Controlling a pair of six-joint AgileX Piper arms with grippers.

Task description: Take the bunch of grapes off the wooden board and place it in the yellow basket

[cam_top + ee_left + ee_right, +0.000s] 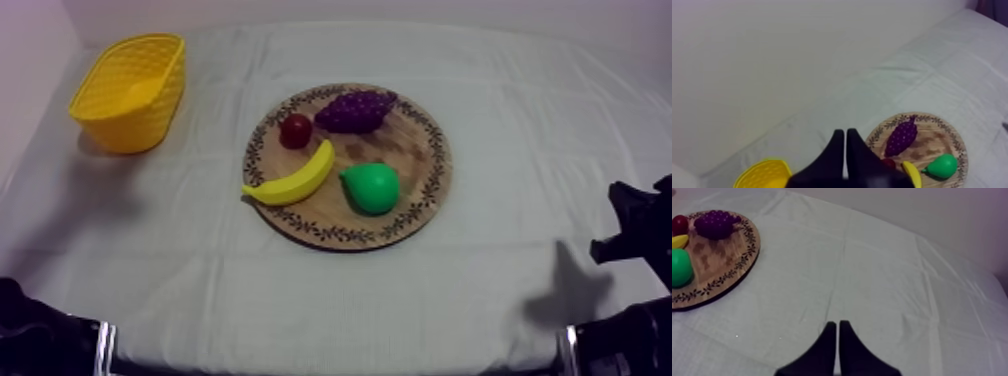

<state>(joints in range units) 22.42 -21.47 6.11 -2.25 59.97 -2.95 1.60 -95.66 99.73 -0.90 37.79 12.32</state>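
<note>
Closest in, the left pincer (845,134) and the right pincer (837,325) are each seen pressed to a narrow wedge, nothing held. The bunch of grapes (355,110) is found at the far edge of the wooden board (437,170), well apart from the yellow basket (135,100); the reach is judged not yet begun, so a pincer must be widened and brought over it.

My left gripper (845,133) has its fingers pressed together in a narrow wedge, between the yellow basket (764,173) and the wooden board (952,136). On the board I see the bunch of grapes (901,137), with the small red fruit (888,162), banana (913,174) and pear (942,166) close by.
</note>
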